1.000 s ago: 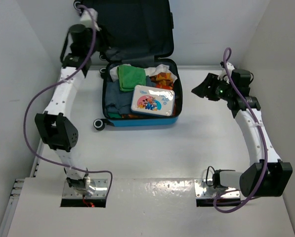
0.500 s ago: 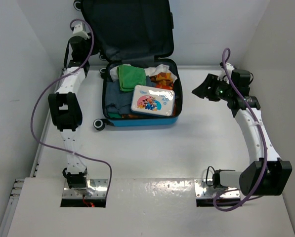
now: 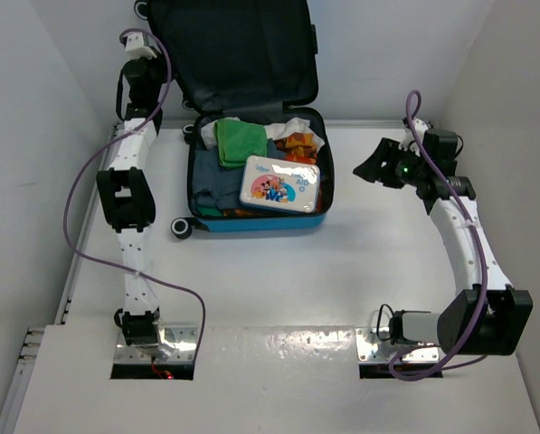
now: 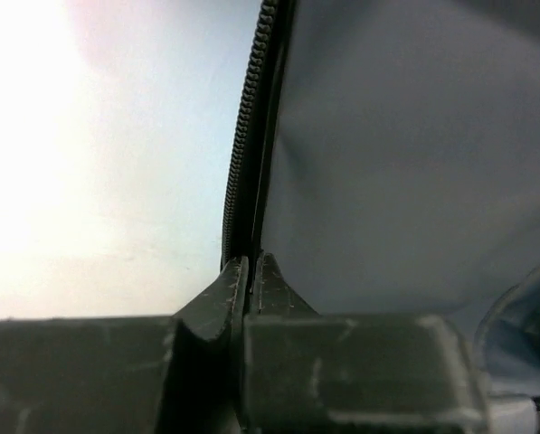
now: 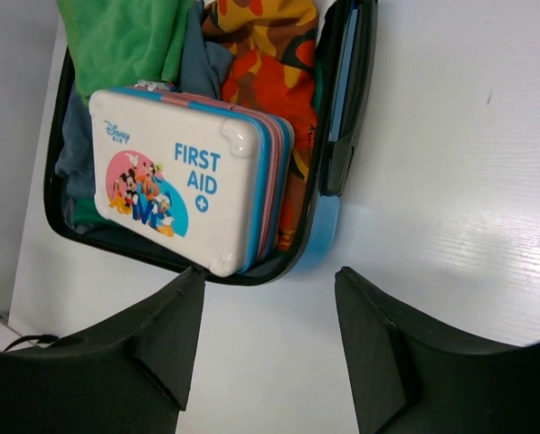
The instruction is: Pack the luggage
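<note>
a: so, where's the suitcase (image 3: pixel 260 223)?
b: upper middle of the overhead view, lying open on the white table (image 3: pixel 279 280). its lid (image 3: pixel 242 54) stands up against the back wall, dark lining facing the camera.
a: what's in it?
b: a white first-aid box (image 3: pixel 280 185) with cartoon figures lies on top, toward the lower right of the bottom half. a green cloth (image 3: pixel 241 140) sits above it at the left and an orange patterned cloth (image 3: pixel 298 143) at the right, with grey-blue clothes (image 3: pixel 211 185) under them.
a: and the left gripper (image 4: pixel 250 271)?
b: it's in the top left corner overhead, at the lid's left edge. in its wrist view the two fingers are pressed nearly together. the lid's rim, just beside the zipper (image 4: pixel 242 136), runs down into the slit between them, so it pinches the suitcase by the lid's edge.
a: the right gripper (image 3: pixel 367 165)?
b: right of the suitcase and apart from it, hovering over the table. its fingers are spread wide with nothing between them.
a: wheels?
b: one black wheel (image 3: pixel 180 228) shows at the bottom half's lower left corner.
</note>
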`<action>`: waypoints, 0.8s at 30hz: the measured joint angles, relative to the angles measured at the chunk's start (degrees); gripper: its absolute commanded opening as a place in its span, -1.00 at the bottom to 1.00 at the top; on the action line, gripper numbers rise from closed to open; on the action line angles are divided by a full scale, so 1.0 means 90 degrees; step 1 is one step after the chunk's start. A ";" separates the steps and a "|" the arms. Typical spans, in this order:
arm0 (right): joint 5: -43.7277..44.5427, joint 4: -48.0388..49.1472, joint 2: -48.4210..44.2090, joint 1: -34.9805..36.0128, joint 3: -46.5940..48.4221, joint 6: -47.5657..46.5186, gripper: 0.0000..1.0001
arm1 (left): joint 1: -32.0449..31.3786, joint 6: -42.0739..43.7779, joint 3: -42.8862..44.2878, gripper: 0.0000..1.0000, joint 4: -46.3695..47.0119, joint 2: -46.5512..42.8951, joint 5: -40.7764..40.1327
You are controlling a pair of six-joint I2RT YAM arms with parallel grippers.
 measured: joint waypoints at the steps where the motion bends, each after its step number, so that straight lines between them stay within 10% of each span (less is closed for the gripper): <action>1: 0.0000 -0.0002 0.0010 -0.0002 0.0000 0.0000 0.19 | 0.0027 0.0044 -0.0002 -1.00 0.0024 0.0000 0.0066; 11: 0.0005 0.0002 -0.0044 -0.0005 -0.0257 -0.0051 0.19 | 0.0090 0.0005 -0.3699 -0.96 0.1722 -0.2127 0.1316; 13: 0.0005 -0.0019 -0.0085 -0.0007 -0.0294 -0.0087 0.22 | 0.0090 0.0000 -0.4726 -0.59 0.1753 -0.2992 0.1732; 15: 0.0000 -0.0051 -0.0138 -0.0012 -0.0299 -0.0160 0.24 | 0.0168 -0.0136 -0.5923 0.51 0.1753 -0.4065 0.2273; 17: -0.0007 -0.0136 -0.0197 -0.0041 -0.0299 -0.0289 0.24 | 0.0296 -0.0330 -0.6929 0.99 0.1673 -0.5161 0.2878; 24: -0.0080 -0.0381 -0.0629 -0.0641 -0.0459 -0.0821 0.24 | 0.2050 0.1120 -0.9051 1.00 -0.0262 -0.9474 0.4784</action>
